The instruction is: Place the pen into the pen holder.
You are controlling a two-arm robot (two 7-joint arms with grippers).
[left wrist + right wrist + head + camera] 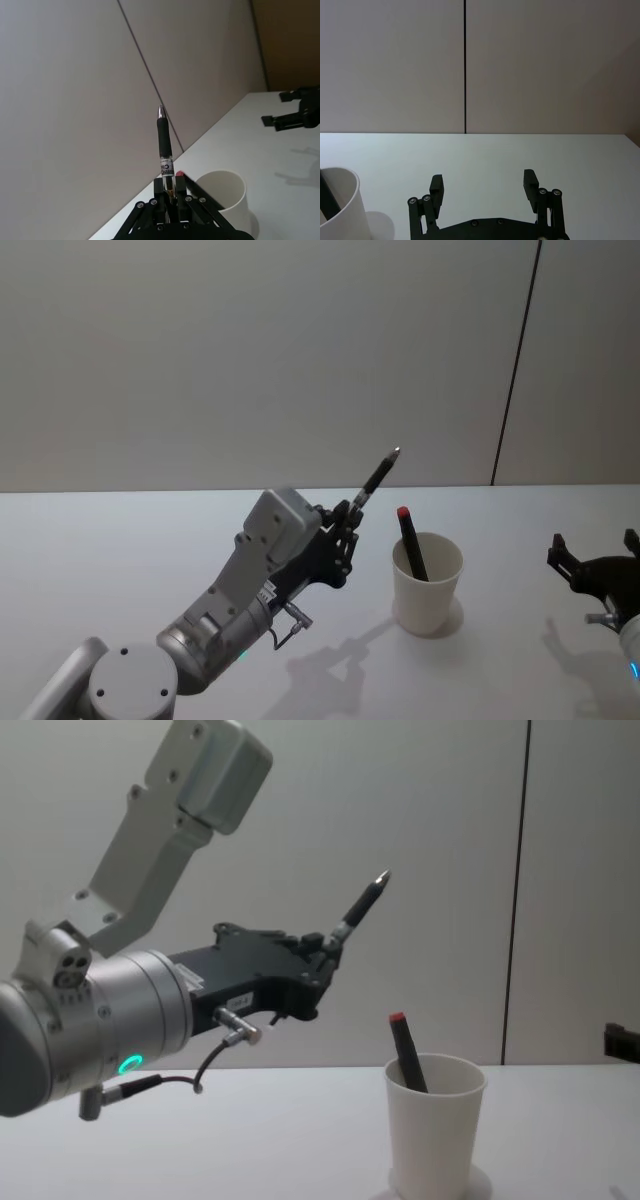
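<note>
The left claw (351, 513) is clenching the pen (379, 474) aloft beside the pen holder (426, 602); insertion is pending. The right claw (483, 178) is idling, released

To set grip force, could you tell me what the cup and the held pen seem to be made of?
Cup: likely paper, matte white with tapered sides. Pen in the left pincer: seemingly plastic, with a dull black, rubbery-looking grip sleeve, a clear printed barrel and a shiny, probably metal tip. The right pincer sits idle, open, at the right.
</note>
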